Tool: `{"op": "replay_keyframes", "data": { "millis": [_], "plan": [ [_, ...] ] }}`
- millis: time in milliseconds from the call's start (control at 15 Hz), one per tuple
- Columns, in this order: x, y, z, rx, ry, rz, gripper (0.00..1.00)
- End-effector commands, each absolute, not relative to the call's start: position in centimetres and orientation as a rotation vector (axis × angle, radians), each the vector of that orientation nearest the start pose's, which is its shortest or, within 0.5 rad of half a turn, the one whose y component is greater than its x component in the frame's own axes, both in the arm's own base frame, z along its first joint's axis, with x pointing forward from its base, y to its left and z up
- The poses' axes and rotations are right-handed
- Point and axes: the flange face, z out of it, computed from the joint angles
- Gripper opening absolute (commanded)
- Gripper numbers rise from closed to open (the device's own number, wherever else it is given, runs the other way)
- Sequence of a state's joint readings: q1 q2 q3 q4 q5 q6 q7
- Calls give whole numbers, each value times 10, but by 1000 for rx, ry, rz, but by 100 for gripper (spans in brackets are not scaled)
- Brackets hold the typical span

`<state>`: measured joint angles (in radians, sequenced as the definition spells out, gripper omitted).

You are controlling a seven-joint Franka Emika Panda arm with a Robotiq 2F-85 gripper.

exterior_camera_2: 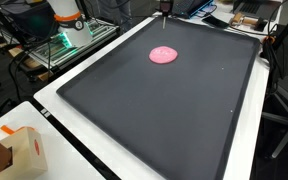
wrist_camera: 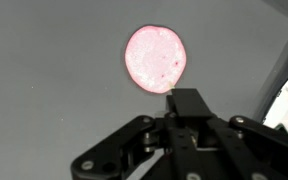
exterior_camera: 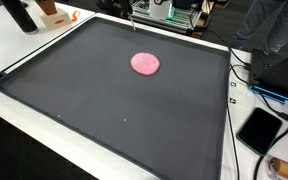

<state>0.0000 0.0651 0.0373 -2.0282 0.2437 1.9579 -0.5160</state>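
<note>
Fingers (wrist_camera: 180,106) of the claw (wrist_camera: 188,95) seem closed on something thin between them, though the wrist view shows them only as one dark block, so this is not certain. The pink disc (wrist_camera: 156,58) lies flat on the dark mat (wrist_camera: 44,70) just beyond the fingertips in that view, a little toward the frame's left. Its lower edge comes close to the tip in the picture. In both exterior views the claw (exterior_camera: 132,14) (exterior_camera_2: 164,9) hangs well above the mat at the top of the frame, and the disc (exterior_camera: 145,63) (exterior_camera_2: 164,54) lies beneath it, untouched. The disc sits in the far part of the mat, nearer the far rim than the near one, with wide bare mat on every side. Beyond the rim, on the white table (exterior_camera: 19,110), lie cables (exterior_camera: 240,75) and a black slab (exterior_camera: 260,129) in an exterior view. A cardboard box (exterior_camera_2: 24,152) stands off a near corner in an exterior view. The disc is almost round. In the wrist view it is slightly taller than wide, its long axis running up the frame, roughly in line with the claw, and neither end forms a point.
</note>
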Motion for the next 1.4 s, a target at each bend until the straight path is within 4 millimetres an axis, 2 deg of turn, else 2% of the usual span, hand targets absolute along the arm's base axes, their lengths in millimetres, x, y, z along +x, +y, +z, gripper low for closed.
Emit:
{"op": "replay_keyframes", "data": {
  "millis": [0, 733, 800, 1000, 1333],
  "plan": [
    [549, 41, 410, -2821, -648, 111, 13],
    [551, 38, 408, -2822, -641, 113, 13],
    [551, 38, 408, -2822, -641, 113, 3],
    [555, 70, 409, -2868, -745, 137, 3],
    [553, 147, 404, -3005, -957, 182, 3]
  ]
}}
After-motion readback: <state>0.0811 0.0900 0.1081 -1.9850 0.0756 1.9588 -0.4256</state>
